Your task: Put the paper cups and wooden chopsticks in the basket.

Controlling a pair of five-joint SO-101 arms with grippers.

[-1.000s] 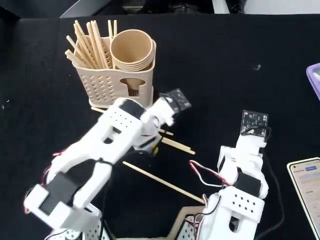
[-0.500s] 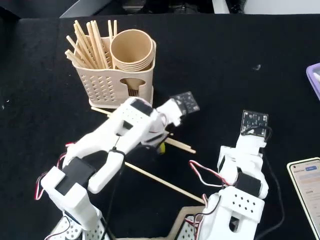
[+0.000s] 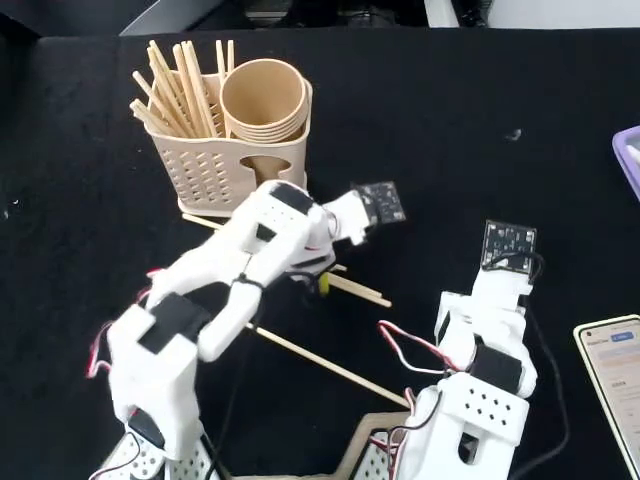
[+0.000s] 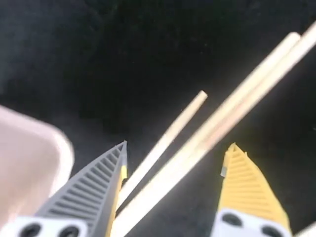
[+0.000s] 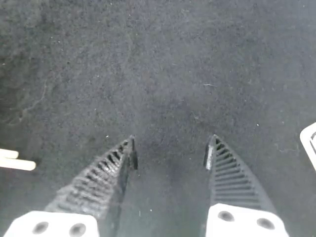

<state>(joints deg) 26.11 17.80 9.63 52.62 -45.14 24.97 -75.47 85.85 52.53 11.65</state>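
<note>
The basket [image 3: 215,170] holds the paper cups [image 3: 263,100] and many wooden chopsticks [image 3: 180,90]. The left tool [image 4: 177,148], jaws apart, straddles loose chopsticks [image 4: 212,131] on the desk [image 3: 450,130]; closing off-centre may pinch only one and roll another away. The right tool [image 5: 170,148] is apart, empty.

Looking down on a flat worktop [image 3: 480,90] wrapped in black felt-like cloth [image 3: 80,260], matte, reaching the left, right and near edges of the high view. Flecked up close with pale lint [image 5: 210,85]; one small grey speck [image 3: 513,134] lying alone toward the far right. Past the far edge: a slanted grey strip [image 3: 160,15] at left, a white flat surface [image 3: 560,10] at right, dark clutter between, too cropped to identify. At the right edge, the rounded corner of a lilac plastic container [image 3: 628,160]; nearer, a pale-edged smartphone [image 3: 615,380] with lit screen, flat on the cloth. Lit evenly, shadows soft.
</note>
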